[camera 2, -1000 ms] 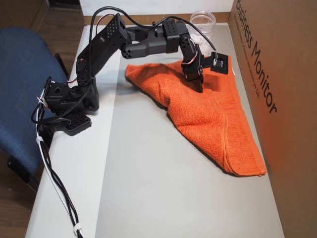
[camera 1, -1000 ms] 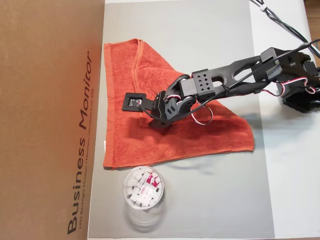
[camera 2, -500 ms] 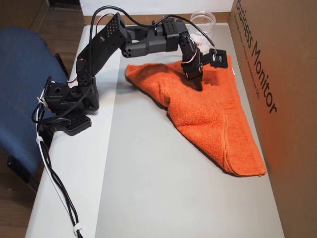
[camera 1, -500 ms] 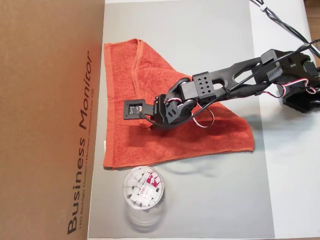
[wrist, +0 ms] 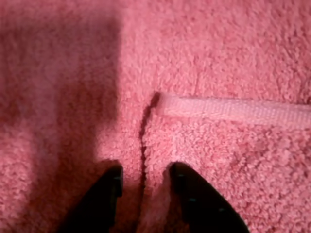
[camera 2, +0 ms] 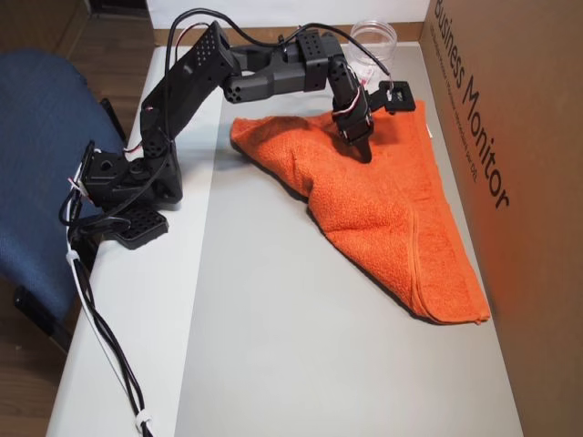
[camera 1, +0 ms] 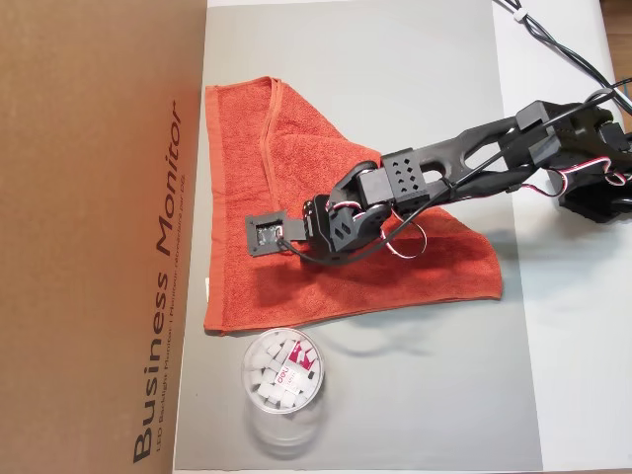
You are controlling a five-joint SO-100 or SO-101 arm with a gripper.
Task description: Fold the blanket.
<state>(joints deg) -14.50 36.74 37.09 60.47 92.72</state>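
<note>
The blanket (camera 1: 286, 148) is an orange-red terry towel folded over into a rough triangle on the grey mat, and it also shows in another overhead view (camera 2: 401, 218). My gripper (camera 1: 314, 237) points down onto its middle, toward the cup side, with its tip pressed into the cloth (camera 2: 363, 150). In the wrist view the two black fingers (wrist: 109, 199) stand close together astride the edge of the upper layer, and my gripper (wrist: 145, 167) is part open with no cloth pinched between them. A hemmed edge (wrist: 233, 109) runs off to the right just beyond the tips.
A clear round cup (camera 1: 281, 370) with white pieces inside stands just past the blanket's edge, also seen at the mat's far end (camera 2: 373, 38). A cardboard box (camera 1: 99, 237) walls one side of the mat. The arm's base (camera 2: 118, 182) and cables lie beside a blue chair (camera 2: 36, 164).
The gripper and its wrist camera have shifted across the blanket toward the cup. The blanket's outline has barely changed.
</note>
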